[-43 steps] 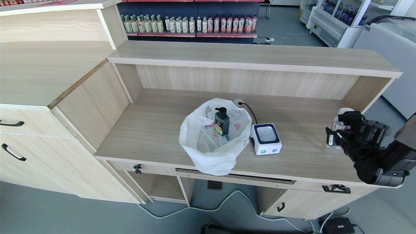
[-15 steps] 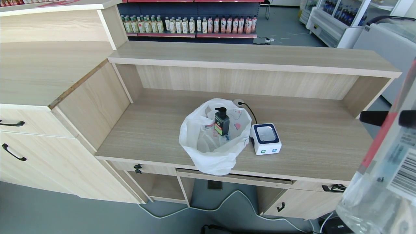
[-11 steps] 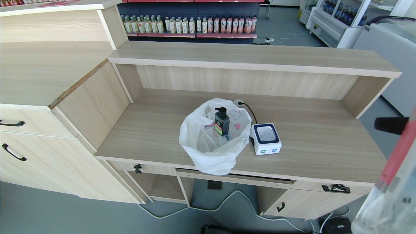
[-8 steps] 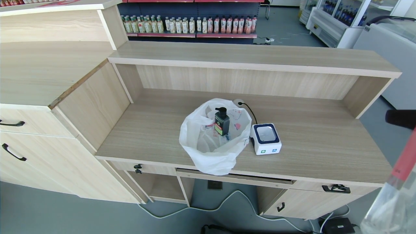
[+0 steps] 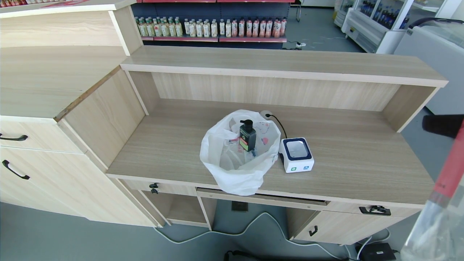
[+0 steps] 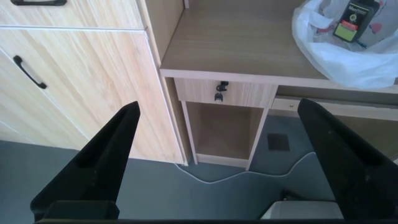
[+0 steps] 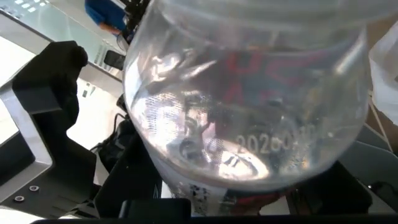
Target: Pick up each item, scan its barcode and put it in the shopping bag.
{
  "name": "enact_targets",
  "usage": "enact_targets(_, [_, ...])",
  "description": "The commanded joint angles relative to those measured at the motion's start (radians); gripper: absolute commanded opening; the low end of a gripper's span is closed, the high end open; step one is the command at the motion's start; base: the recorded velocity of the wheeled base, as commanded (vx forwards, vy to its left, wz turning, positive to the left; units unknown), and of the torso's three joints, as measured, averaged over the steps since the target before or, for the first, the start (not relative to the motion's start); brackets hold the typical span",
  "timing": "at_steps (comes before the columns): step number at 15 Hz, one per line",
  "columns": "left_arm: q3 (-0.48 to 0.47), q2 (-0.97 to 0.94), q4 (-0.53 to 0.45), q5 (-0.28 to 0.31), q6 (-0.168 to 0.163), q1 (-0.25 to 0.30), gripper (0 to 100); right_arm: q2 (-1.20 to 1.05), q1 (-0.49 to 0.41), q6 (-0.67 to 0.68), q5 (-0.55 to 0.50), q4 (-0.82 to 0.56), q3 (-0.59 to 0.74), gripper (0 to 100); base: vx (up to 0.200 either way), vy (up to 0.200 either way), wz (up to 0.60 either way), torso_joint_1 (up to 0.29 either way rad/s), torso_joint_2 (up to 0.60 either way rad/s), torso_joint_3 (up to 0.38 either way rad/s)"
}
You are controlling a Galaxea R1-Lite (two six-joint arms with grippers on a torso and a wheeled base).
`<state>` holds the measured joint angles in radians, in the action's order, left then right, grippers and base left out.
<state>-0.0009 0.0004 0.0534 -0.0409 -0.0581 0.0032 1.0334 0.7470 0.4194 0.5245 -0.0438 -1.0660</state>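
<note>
A white shopping bag (image 5: 232, 170) stands open at the counter's front, with a black pump bottle (image 5: 247, 136) upright inside it. Just right of the bag sits the white barcode scanner (image 5: 296, 154), window facing up. A clear plastic bottle with a red label (image 5: 444, 203) hangs close to the head camera at the far right, off the counter's right end. My right gripper is shut on it; one black finger (image 5: 441, 125) shows above the label. The bottle's base (image 7: 249, 112) faces the right wrist camera. My left gripper (image 6: 217, 109) is open and raised before the counter, left of the bag (image 6: 348, 53).
The wooden counter (image 5: 348, 159) has a back wall, a raised left side panel (image 5: 105, 119) and a top shelf. A black cable (image 5: 277, 123) runs from the scanner to the back. Drawers and an open cubby (image 6: 224, 130) lie below the front edge.
My right gripper lifted the clear bottle off the counter's right end and brought it up near the head camera. Just now the bottle drifted slightly left, away from the picture's edge.
</note>
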Motion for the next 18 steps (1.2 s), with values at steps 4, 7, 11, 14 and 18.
enact_targets(4, [-0.001, 0.0, 0.0, -0.001, 0.0, 0.0, 100, 0.017, 0.041, 0.002, 0.012, -0.079, -0.052, 0, 0.0, 0.0, 0.0, 0.0, 0.0, 0.0])
enact_targets(7, [-0.001, 0.0, 0.0, -0.001, 0.0, 0.0, 100, -0.007, 0.074, 0.002, 0.017, -0.134, -0.058, 0, 0.0, 0.0, 0.0, 0.0, 0.0, 0.0])
enact_targets(11, [0.001, 0.0, 0.0, -0.001, 0.0, 0.0, 100, -0.027, 0.12, 0.002, 0.02, -0.189, -0.088, 0, 0.0, 0.0, 0.0, 0.0, 0.0, 0.0])
enact_targets(14, [-0.001, 0.0, 0.0, -0.001, 0.0, 0.0, 100, -0.047, 0.118, 0.001, 0.019, -0.191, -0.06, 0, 0.0, 0.0, 0.0, 0.0, 0.0, 0.0])
enact_targets(18, [-0.001, 0.0, 0.0, -0.001, 0.0, 0.0, 100, -0.075, 0.094, -0.004, 0.008, -0.189, -0.005, 0, 0.0, 0.0, 0.0, 0.0, 0.0, 0.0])
